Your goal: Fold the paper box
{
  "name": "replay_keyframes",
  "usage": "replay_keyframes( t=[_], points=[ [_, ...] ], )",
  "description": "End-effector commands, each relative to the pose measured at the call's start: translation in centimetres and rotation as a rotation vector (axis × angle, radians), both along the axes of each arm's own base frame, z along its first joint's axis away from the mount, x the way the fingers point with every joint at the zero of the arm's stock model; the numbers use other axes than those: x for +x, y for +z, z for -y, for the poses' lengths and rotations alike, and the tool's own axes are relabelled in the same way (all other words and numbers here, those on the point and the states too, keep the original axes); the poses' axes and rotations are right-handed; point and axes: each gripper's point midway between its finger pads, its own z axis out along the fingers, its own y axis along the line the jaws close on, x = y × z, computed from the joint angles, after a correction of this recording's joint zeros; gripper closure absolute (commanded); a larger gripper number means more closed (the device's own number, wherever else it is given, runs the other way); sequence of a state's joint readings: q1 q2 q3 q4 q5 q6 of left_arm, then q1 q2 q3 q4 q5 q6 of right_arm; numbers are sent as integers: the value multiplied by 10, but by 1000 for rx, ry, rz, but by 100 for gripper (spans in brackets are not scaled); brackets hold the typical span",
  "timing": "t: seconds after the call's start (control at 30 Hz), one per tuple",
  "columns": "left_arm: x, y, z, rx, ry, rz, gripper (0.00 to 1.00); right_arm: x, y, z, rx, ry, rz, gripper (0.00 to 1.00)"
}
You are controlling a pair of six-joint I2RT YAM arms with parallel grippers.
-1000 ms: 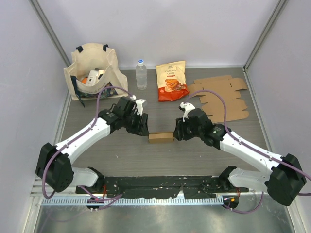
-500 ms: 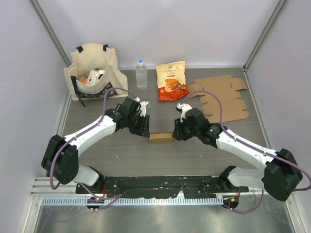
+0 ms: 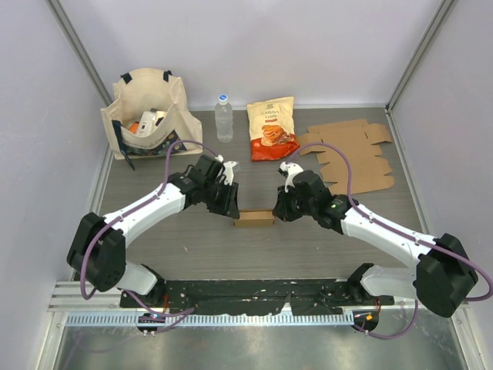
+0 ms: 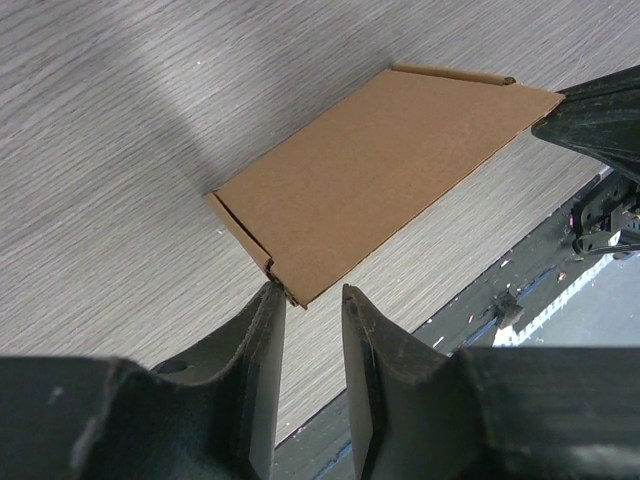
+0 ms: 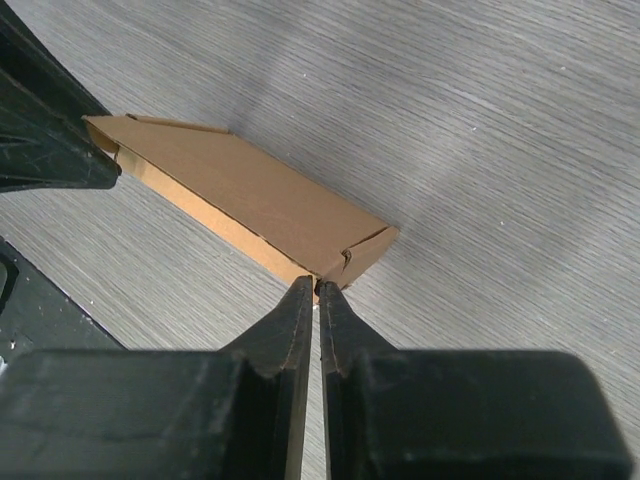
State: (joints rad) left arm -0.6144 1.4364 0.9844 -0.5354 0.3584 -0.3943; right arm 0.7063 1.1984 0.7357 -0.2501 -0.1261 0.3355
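Observation:
A small folded brown paper box [image 3: 254, 218] lies flat on the grey table between my two grippers. My left gripper [image 3: 231, 208] is at its left end. In the left wrist view the fingers [image 4: 262, 310] stand a little apart, and the near corner of the box [image 4: 380, 170] sits just at their tips, not clamped. My right gripper [image 3: 279, 210] is at the box's right end. In the right wrist view its fingertips [image 5: 318, 287] are closed together and touch the near corner of the box [image 5: 250, 200].
A flat unfolded cardboard sheet [image 3: 350, 154] lies at the back right. A snack bag [image 3: 272, 129], a water bottle [image 3: 224, 118] and a canvas tote bag [image 3: 146, 116] stand along the back. The black rail [image 3: 254, 293] runs along the near edge.
My left gripper has moved right and down to the box's left end. My right gripper has edged slightly left against the right end. The box has barely shifted.

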Motion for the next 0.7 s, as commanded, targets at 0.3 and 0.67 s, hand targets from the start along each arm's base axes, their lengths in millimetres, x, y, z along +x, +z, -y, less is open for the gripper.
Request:
replay_keyframes(
  t=[0.3, 0.67],
  points=[
    [4, 27, 16, -80, 3, 17, 66, 10, 10, -10, 48, -18, 20, 95],
    [7, 34, 10, -46, 35, 36, 68, 10, 8, -6, 32, -26, 21, 99]
  ],
)
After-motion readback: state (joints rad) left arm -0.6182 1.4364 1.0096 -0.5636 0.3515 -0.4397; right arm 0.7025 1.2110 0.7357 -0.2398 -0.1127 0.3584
